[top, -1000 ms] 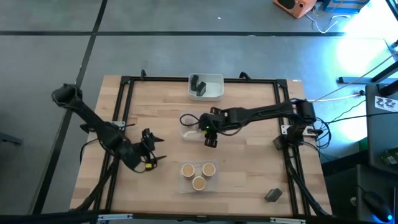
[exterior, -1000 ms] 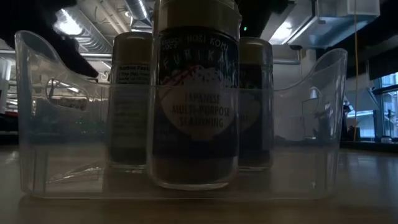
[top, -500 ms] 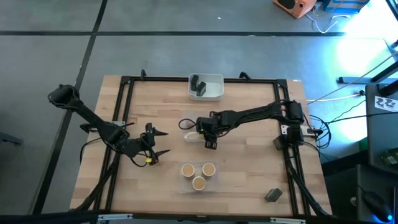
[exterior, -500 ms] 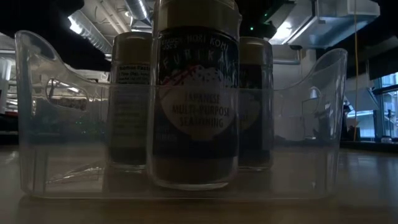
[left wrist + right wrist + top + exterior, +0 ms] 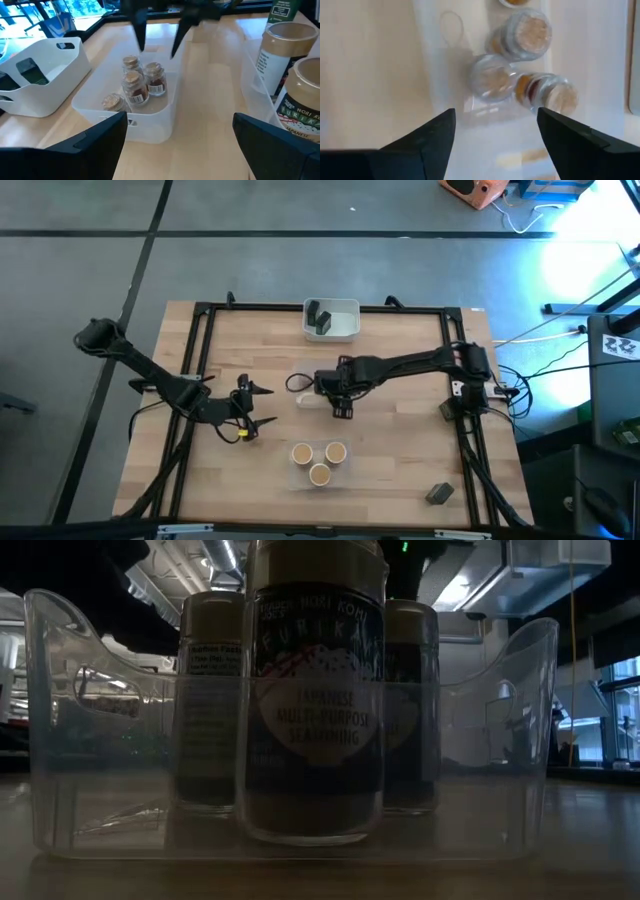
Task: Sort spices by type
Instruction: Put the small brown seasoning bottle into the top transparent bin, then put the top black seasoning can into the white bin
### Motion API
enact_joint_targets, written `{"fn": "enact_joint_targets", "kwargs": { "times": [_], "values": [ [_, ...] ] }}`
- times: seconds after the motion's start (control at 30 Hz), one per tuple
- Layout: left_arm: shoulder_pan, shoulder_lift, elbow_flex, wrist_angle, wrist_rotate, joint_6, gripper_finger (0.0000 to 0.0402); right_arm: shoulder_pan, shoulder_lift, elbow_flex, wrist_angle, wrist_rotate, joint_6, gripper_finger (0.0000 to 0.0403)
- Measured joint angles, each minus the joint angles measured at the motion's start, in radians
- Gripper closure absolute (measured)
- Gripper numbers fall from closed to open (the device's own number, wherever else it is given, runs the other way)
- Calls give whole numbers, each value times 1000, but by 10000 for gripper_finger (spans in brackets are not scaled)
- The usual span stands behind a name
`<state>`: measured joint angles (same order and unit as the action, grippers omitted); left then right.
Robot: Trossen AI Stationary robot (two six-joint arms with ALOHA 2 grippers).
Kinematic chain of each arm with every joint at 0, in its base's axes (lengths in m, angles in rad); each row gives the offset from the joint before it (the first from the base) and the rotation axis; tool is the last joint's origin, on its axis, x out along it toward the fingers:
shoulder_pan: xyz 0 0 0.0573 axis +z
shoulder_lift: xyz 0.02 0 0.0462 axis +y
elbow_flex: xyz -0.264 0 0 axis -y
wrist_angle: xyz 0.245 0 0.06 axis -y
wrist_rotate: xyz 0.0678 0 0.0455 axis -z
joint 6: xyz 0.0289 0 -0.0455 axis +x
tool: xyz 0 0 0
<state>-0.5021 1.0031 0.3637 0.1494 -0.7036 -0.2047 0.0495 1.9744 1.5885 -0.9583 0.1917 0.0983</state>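
Right gripper [image 5: 337, 402] hangs jaws wide, empty, directly above the cork-topped jars [image 5: 141, 82] in the mid-table clear tray [image 5: 165, 107]; left gripper [image 5: 248, 406] also wide.

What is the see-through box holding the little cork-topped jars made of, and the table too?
The see-through box looks like clear, slightly frosted plastic: the wood shows through its walls. The little cork-topped jars seem to be clear glass or plastic; it's hard to say which. The table looks like pale matte wood with visible plank lines.

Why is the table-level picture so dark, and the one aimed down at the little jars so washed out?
Low view: the furikake jar is backlit by bright ceiling lights. Right wrist view: the small cork-topped jars look soft and pale, too close for focus.
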Motion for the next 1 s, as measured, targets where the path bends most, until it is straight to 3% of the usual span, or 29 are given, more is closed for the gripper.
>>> {"fn": "enact_joint_targets", "kwargs": {
  "times": [0.23,0.63,1.0],
  "values": [
    [-1,3,0,-8,3,-20,57,75,-107,14,-123,-1,86,119],
    [8,6,0,2,5,6,57,76,-420,-292,-236,26,385,119],
    [8,6,0,25,4,50,57,75,-674,-562,-483,16,817,119]
  ]
}}
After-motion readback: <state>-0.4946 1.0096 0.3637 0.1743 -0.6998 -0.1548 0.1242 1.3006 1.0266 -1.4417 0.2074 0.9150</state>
